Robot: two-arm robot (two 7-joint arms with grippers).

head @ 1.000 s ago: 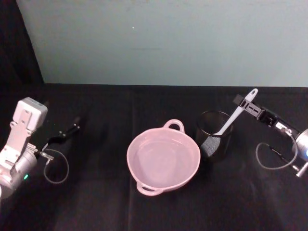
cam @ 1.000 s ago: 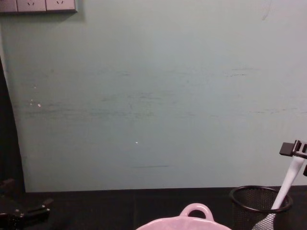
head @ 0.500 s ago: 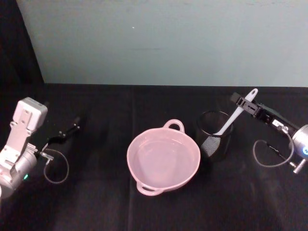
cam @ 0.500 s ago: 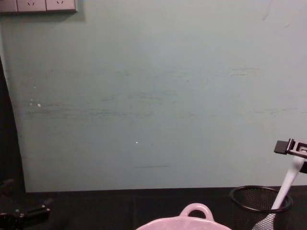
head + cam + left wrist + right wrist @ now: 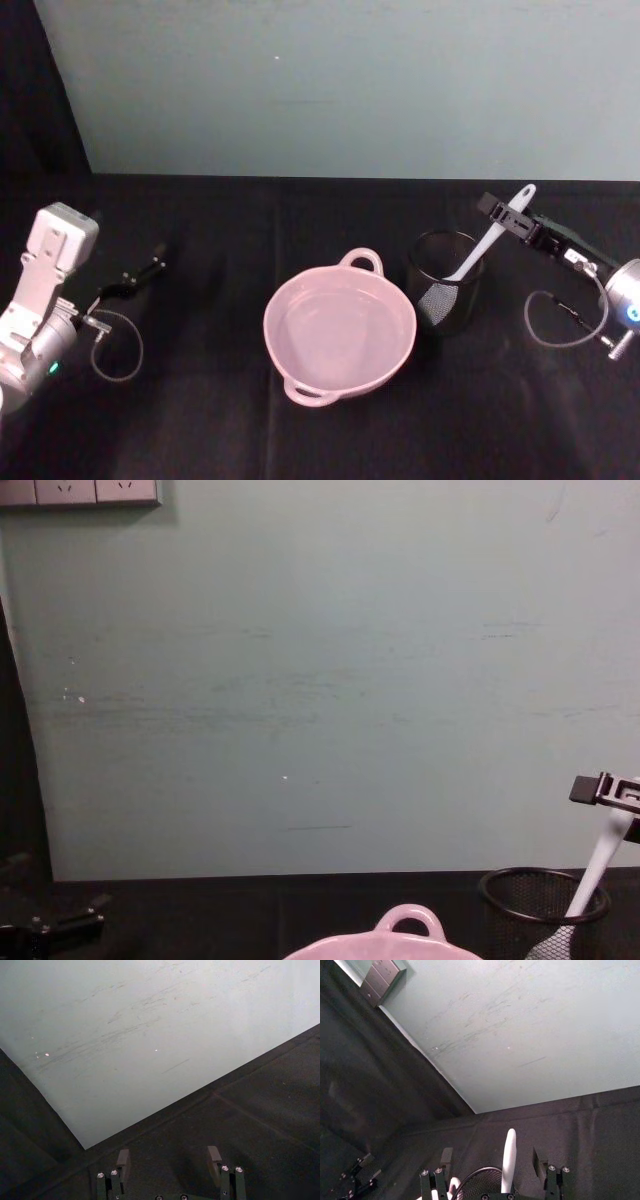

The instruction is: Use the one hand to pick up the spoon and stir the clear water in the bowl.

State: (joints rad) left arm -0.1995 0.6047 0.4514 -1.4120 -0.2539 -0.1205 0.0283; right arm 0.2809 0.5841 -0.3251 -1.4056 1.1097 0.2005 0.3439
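Observation:
The white spoon [image 5: 487, 238] leans in a black wire-mesh cup [image 5: 445, 281], its handle slanting up to the right. My right gripper [image 5: 503, 213] is open at the upper handle, one finger on each side. In the right wrist view the spoon handle [image 5: 509, 1159] rises between the spread fingers [image 5: 538, 1159] without touching them. The pale pink bowl [image 5: 340, 333] holds clear water just left of the cup. From the chest view, the right gripper [image 5: 605, 790] hangs over the spoon [image 5: 598, 864] and cup [image 5: 540, 900]. My left gripper [image 5: 140, 276] rests open at the far left.
A pale green wall [image 5: 340, 90] closes off the back of the black table [image 5: 200, 420]. The left gripper's fingers [image 5: 123, 1161] have nothing between them. Grey cable loops [image 5: 560, 325] hang beside each wrist. Wall sockets [image 5: 80, 490] sit at the upper left.
My right gripper has moved a little further left across the spoon's handle, so the handle now lies between its fingers. The spoon, bowl and left arm have stayed put.

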